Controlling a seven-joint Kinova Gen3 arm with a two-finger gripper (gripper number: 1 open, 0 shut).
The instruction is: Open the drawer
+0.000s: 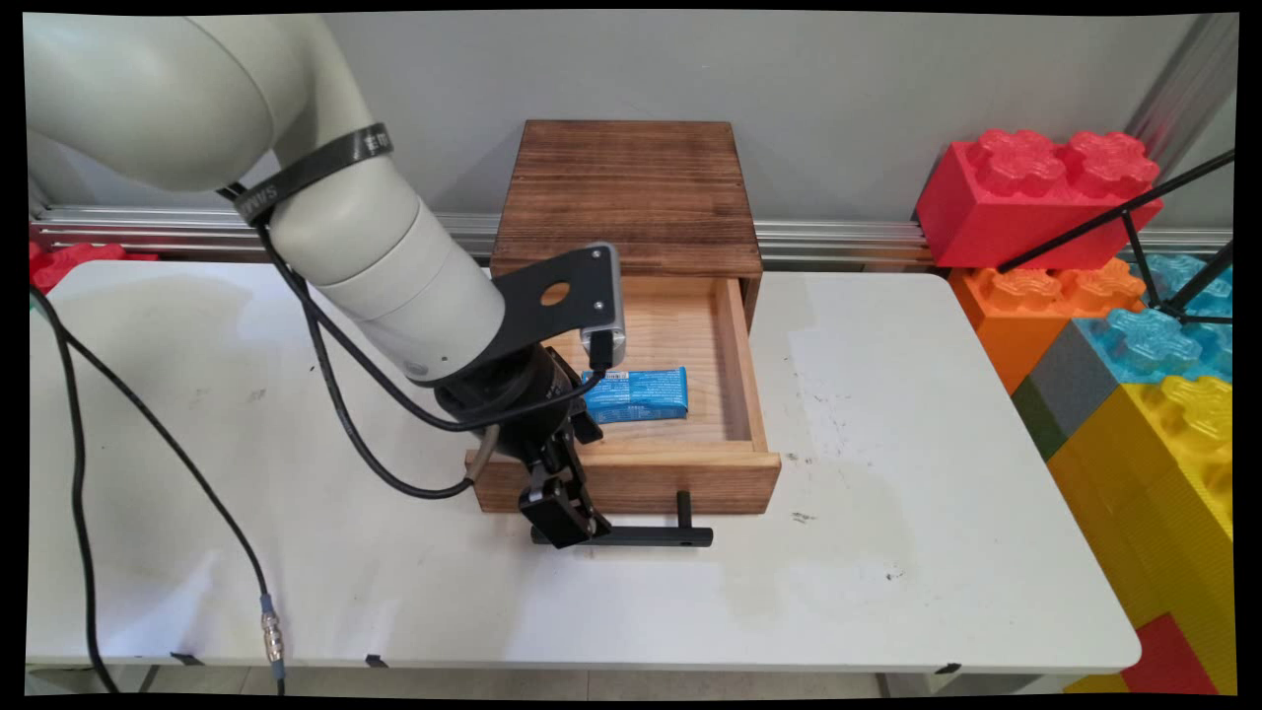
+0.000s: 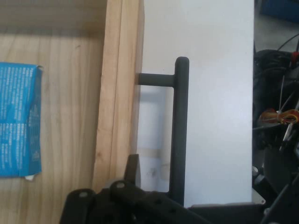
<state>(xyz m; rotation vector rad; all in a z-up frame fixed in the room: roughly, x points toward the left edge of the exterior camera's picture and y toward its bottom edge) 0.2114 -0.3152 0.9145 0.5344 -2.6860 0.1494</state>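
1. Your black two-finger gripper [image 1: 564, 521] sits at the left end of the long black bar handle [image 1: 651, 535]. One finger is behind the bar; the gripper is open, not gripping it.
2. The bar runs left to right along the wooden drawer [image 1: 735, 468], which is pulled open.
3. Farther back, a blue packet [image 1: 639, 394] lies inside.

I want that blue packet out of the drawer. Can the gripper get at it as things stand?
Probably yes. The drawer is pulled out and the blue packet lies uncovered on its floor, open from above. The gripper sits at the black handle in front, so it would have to lift over the drawer's front board.
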